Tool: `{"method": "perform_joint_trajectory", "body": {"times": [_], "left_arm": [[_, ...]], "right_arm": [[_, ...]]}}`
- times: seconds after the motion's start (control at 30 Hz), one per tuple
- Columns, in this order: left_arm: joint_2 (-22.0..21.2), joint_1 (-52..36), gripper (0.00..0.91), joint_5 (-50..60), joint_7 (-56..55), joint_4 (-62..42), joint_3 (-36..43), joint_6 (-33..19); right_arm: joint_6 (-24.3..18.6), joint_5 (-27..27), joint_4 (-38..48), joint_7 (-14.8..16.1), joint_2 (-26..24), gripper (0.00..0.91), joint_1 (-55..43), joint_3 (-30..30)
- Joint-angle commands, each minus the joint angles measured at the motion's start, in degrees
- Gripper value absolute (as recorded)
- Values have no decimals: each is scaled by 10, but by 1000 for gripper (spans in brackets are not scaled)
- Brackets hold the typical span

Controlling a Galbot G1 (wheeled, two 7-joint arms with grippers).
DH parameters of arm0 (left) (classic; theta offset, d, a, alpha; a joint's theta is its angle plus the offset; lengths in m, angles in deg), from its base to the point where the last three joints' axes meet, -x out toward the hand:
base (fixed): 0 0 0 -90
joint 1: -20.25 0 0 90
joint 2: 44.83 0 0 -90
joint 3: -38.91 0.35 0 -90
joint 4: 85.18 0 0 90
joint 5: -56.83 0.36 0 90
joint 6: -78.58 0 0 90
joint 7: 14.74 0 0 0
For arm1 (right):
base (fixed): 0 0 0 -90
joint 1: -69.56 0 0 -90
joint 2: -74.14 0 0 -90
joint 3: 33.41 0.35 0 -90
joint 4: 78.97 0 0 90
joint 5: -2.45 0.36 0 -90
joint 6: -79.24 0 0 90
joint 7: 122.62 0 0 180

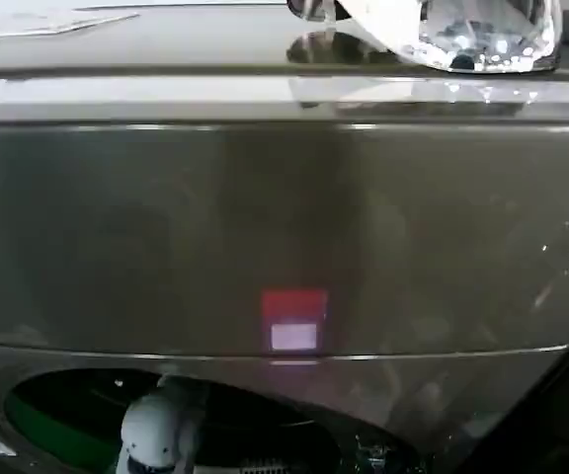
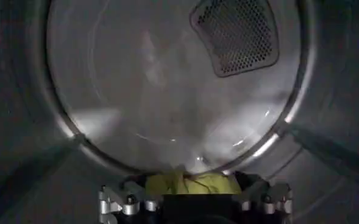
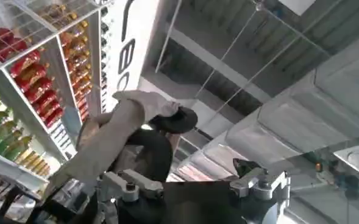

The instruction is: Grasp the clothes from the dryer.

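Observation:
The dryer [image 1: 284, 217] is a grey-bronze front-loader with a red and white light [image 1: 293, 318] above its round opening [image 1: 57, 420]. My left arm [image 1: 156, 434] reaches down into that opening. Inside the drum, the clothes [image 2: 213, 184] are a small yellow-green bundle lying on the drum floor. My left gripper [image 2: 191, 182] is open, with the bundle lying between its dark fingers [image 2: 247, 181] and touching them. My right gripper [image 3: 191, 173] is raised away from the dryer, open and holding nothing.
A perforated vent [image 2: 237, 33] sits in the drum's back wall, and ribs run along the drum sides. A clear glass object [image 1: 462, 30] stands on the dryer's top at the back right. Shelves of coloured bottles [image 3: 27, 79] show past the right arm.

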Motion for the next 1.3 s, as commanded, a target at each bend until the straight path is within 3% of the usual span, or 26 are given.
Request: {"method": "perform_joint_trajectory", "body": {"times": [0.03, 0.3, 0.63, 1.03, 1.3], "left_arm": [[-2, -120, 907, -6, -23, -129, 3, 10], [-12, -235, 907, -22, -34, -261, -5, -24], [-30, -301, 907, -19, -50, -346, -5, -10], [-34, -380, 907, -5, -32, -482, -7, -90], [-44, -428, 907, 8, -36, -555, -9, -93]], "right_arm": [[-2, 1, 0, 0, 0, 907, 0, 1], [-4, 1, 0, 0, -1, 907, 3, 2], [-5, 1, -2, 0, 1, 907, 1, 3], [-9, 3, -4, 0, 1, 907, 4, 2], [-12, 5, -3, 0, -1, 907, 8, 3]]}}
